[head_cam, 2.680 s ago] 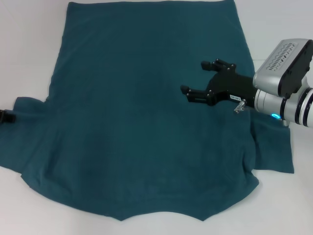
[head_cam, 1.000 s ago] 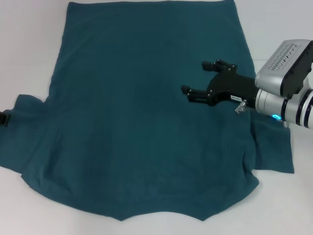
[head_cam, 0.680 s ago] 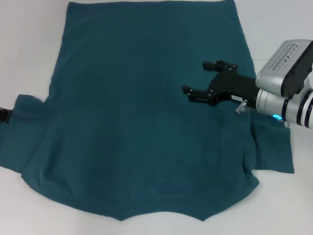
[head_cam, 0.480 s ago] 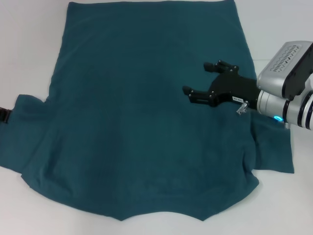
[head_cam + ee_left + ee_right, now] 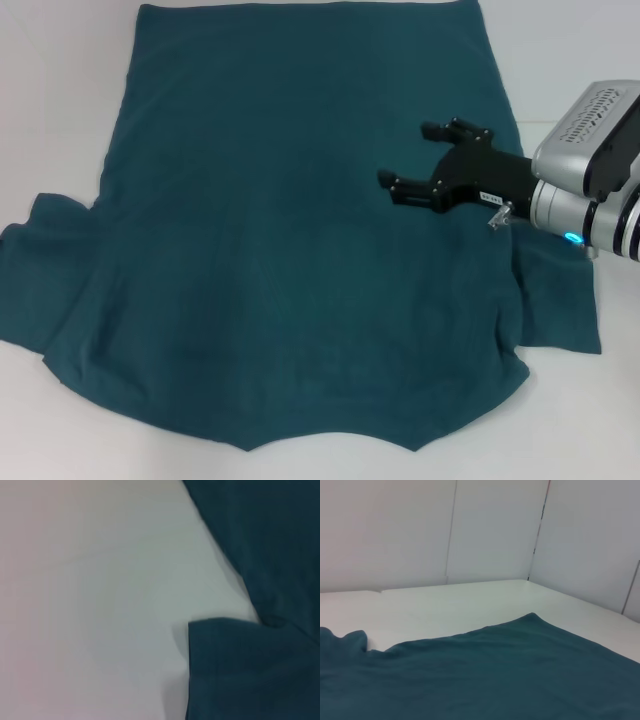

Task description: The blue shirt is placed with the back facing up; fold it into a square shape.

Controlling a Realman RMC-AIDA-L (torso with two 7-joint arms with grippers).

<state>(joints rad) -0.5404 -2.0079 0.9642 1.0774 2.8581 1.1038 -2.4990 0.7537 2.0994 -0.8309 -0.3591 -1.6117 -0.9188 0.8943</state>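
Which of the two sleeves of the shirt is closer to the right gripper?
The sleeve on the robot's right, just below the right gripper arm. The other sleeve sticks out to the left of the blue shirt.

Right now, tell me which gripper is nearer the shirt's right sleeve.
Right. The right gripper hovers open above the blue shirt, just inward of the right sleeve. The left gripper is out of the head view, off beyond the opposite sleeve.

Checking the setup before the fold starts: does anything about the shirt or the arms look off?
Nothing stands out. The blue shirt lies spread flat on the white table, plain side up, with only mild ripples near its left sleeve. The right gripper hovers open above its right side, holding nothing.
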